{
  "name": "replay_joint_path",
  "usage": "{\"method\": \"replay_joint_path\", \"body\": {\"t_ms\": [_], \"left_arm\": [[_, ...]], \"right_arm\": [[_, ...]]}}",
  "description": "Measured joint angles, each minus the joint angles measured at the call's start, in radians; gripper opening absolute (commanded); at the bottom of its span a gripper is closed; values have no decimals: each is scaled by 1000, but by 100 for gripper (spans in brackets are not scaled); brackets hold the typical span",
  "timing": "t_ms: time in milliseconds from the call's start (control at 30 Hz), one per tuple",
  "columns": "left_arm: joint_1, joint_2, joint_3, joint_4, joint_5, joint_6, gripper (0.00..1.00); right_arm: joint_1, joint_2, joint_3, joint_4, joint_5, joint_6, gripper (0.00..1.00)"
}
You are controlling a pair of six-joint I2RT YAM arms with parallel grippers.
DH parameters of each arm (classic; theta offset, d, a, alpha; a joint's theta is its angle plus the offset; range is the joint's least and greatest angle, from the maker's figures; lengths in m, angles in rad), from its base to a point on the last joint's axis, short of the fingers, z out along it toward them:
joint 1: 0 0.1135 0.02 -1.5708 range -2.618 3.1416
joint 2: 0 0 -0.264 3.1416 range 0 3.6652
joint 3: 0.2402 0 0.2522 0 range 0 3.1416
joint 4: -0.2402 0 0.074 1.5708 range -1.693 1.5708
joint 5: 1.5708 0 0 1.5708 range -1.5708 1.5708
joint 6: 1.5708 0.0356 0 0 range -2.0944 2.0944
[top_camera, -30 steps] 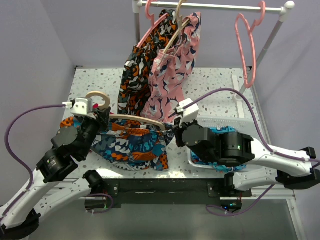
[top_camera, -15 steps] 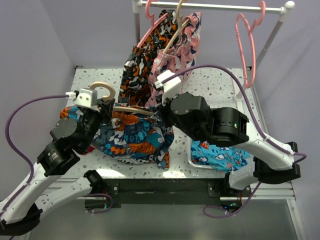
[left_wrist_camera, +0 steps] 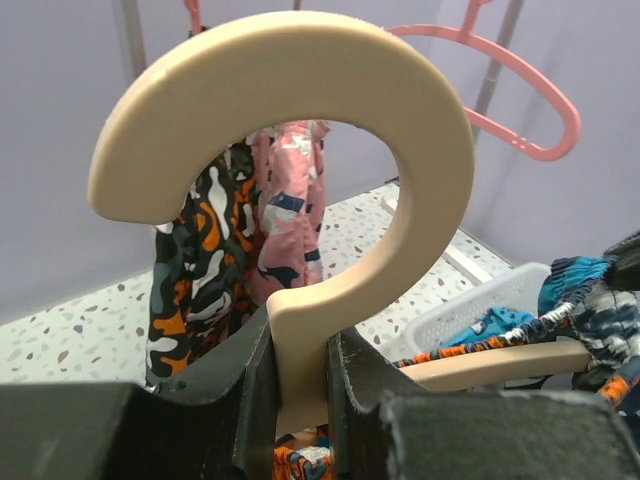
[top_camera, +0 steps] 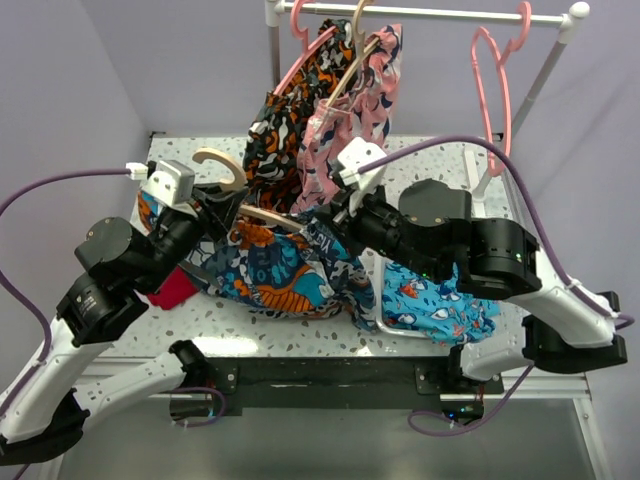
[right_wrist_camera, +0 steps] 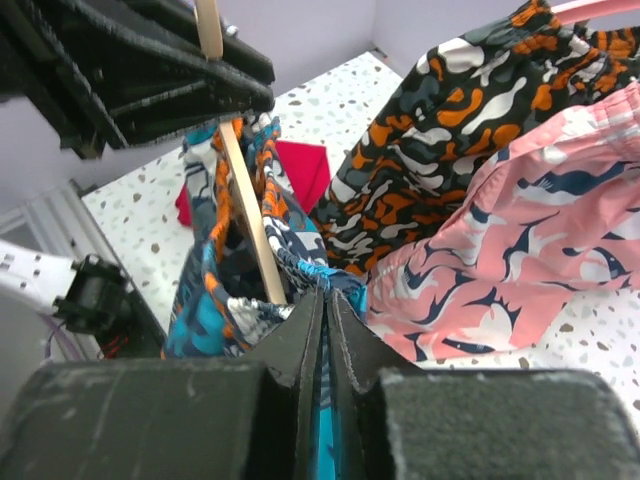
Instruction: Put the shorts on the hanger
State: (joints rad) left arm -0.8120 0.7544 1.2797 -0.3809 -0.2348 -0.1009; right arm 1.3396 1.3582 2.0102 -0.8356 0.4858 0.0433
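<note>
Left gripper [left_wrist_camera: 300,375] is clamped on the neck of the cream hanger [left_wrist_camera: 430,150], just under its hook, and holds it tilted above the speckled table [top_camera: 440,160]. The shorts [top_camera: 280,275] are draped over the hanger's bar and hang toward the table; we cannot tell whether the hem touches. Right gripper [right_wrist_camera: 322,300] pinches the gathered waistband beside the bar, fingers tight on the fabric. We note a red cloth [top_camera: 175,290] by the left arm and turquoise shorts [top_camera: 440,305] in a white basket [left_wrist_camera: 465,315] on the right.
</note>
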Motion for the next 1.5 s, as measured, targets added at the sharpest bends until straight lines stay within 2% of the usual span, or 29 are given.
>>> {"method": "replay_joint_path", "body": {"t_ms": [67, 100, 200, 300, 433, 533, 867, 967, 1067, 1167, 1200, 1233, 1267, 1333, 1367, 1433, 1500], "left_arm": [[0, 5, 20, -14, 34, 0, 0], [0, 6, 29, -23, 50, -1, 0], [0, 3, 39, -40, 72, -4, 0], [0, -3, 30, -55, 77, -12, 0], [0, -17, -11, -58, 76, -22, 0], [0, -17, -37, -61, 76, -30, 0], [0, -13, -77, -62, 76, -37, 0], [0, -10, -84, -63, 79, -38, 0], [0, 1, -84, -62, 90, -38, 0], [0, 13, -84, -62, 103, -38, 0], [0, 16, -84, -62, 107, -38, 0], [0, 19, -84, -61, 112, -38, 0], [0, 22, -86, -59, 117, -38, 0], [0, 26, -97, -52, 127, -39, 0], [0, 28, -101, -53, 131, -42, 0], [0, 32, -110, -52, 139, -46, 0], [0, 33, -119, -53, 147, -48, 0]], "right_arm": [[0, -36, -37, 6, -32, 1, 41], [0, -57, -53, 11, -55, 4, 69], [0, -153, -160, 47, -118, 29, 92], [0, -294, -309, 70, -164, 51, 97], [0, -405, -415, 76, -193, 72, 98], [0, -415, -447, 79, -197, 80, 98], [0, -238, -475, 64, -188, 56, 98], [0, -185, -474, 45, -187, 45, 92], [0, -163, -473, 35, -180, 38, 80], [0, -161, -473, 36, -180, 33, 60], [0, -162, -473, 39, -180, 34, 49], [0, -163, -473, 41, -180, 35, 45], [0, -163, -475, 43, -180, 36, 45], [0, -168, -486, 50, -180, 43, 57], [0, -172, -494, 52, -181, 47, 66], [0, -183, -520, 53, -181, 52, 68], [0, -190, -539, 51, -182, 54, 67]]}}
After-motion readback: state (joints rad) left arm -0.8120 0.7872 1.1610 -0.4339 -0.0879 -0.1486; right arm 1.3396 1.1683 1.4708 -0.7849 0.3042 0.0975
